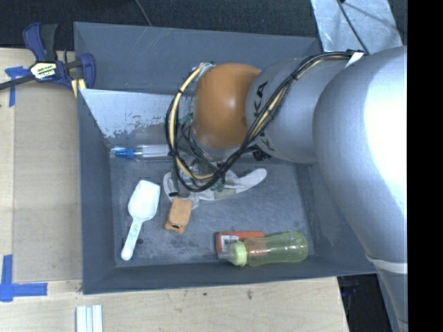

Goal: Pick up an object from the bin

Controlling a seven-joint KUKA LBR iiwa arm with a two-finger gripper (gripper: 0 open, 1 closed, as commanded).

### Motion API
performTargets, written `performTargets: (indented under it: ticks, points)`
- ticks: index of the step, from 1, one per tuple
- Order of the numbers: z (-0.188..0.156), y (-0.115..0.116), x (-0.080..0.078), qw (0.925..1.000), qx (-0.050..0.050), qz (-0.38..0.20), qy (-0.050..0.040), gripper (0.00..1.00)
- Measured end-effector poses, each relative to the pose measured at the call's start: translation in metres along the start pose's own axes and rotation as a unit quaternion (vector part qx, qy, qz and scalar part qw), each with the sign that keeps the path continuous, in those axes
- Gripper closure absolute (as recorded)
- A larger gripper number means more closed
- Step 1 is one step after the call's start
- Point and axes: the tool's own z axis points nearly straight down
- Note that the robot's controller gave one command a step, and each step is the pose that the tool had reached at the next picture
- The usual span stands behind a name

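The gripper [188,184] sits low over the middle of the floor of the grey metal bin [208,47], under the arm's rounded orange cover [220,106] and a loop of black and yellow cables [181,144]; the cover and cables hide so much of it that how wide it stands, and whether it has hold of anything, cannot be told; the bulky silver arm [346,116] comes in from the right and covers the bin's right side.

Right at the gripper's end lies a white crumpled piece of soft-looking material [246,180], spreading out to the right from beneath the cables; whether the two touch cannot be told; this is the thing nearest the gripper.

Just below and left of it a small tan block [178,216] lies tilted on the floor; further left is a white plastic scoop [143,209], bowl uppermost, with its handle running down toward the bin's near left corner; behind these, along the back left wall, a clear tube with a blue cap [142,153] lies on its side, its cap end pointing left; along the near edge, well apart from the gripper, a translucent yellow-green bottle lies on its side against a small orange-red box.
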Motion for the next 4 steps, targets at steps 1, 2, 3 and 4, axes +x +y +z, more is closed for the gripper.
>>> performTargets:
  ticks: [1,2,3,4]
  points:
    - [-0.006,0.0,0.001,0.9999,0.001,0.012,0.0045,1.0]
    - [-0.008,0.001,0.0,0.9999,0.002,0.011,0.0053,1.0]
    - [-0.056,0.008,-0.001,1.0,0.002,0.003,0.0053,1.0]
    - [-0.073,0.012,-0.014,0.9999,0.002,-0.009,0.007,0.0]
